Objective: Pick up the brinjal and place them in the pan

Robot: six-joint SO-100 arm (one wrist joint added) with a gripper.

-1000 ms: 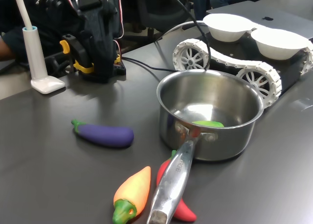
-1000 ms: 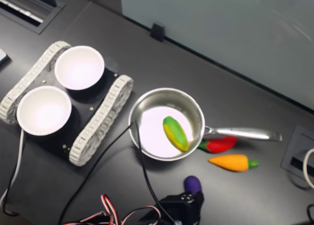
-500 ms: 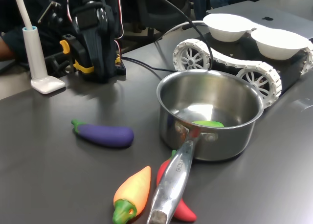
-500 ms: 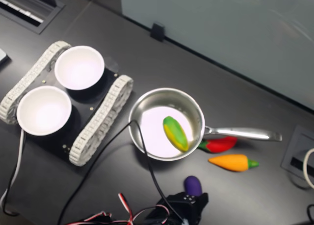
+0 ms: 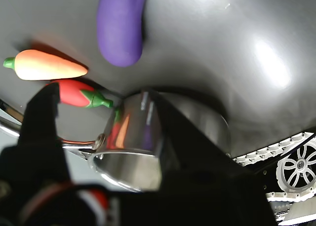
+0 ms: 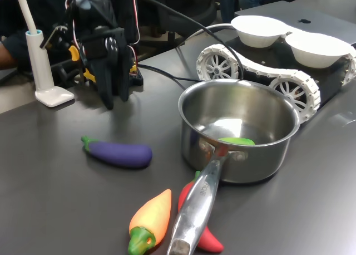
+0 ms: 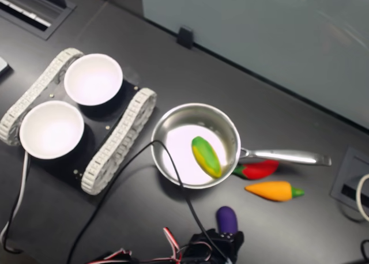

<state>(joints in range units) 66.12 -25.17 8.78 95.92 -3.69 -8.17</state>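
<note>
While the brinjal lies untouched, the step in hand reads as the approach, not yet the grasp.

Brinjal (image 6: 118,152): flat on the dark counter (image 6: 50,199), at the first exterior view's left of the pan (image 6: 239,132), apart from it; stem cap points away from the pan.
Gripper (image 6: 110,71): raised above the counter behind the brinjal, well apart from it, pointing down.
Jaws: spread, holding nothing; in the wrist view 2 dark fingers (image 5: 42,122) frame the pan's wall.
Pan contents: 1 green-yellow toy (image 7: 206,155) already inside.
Neighbours: orange-yellow pepper (image 6: 151,219) and red chilli (image 6: 207,238) beside the pan handle (image 6: 194,210), near the brinjal.
Next move, judged: swing toward the brinjal, descend, straddle its middle across the short width, then close.
Risk, judged: smooth rounded body may roll out of a pinch.
</note>
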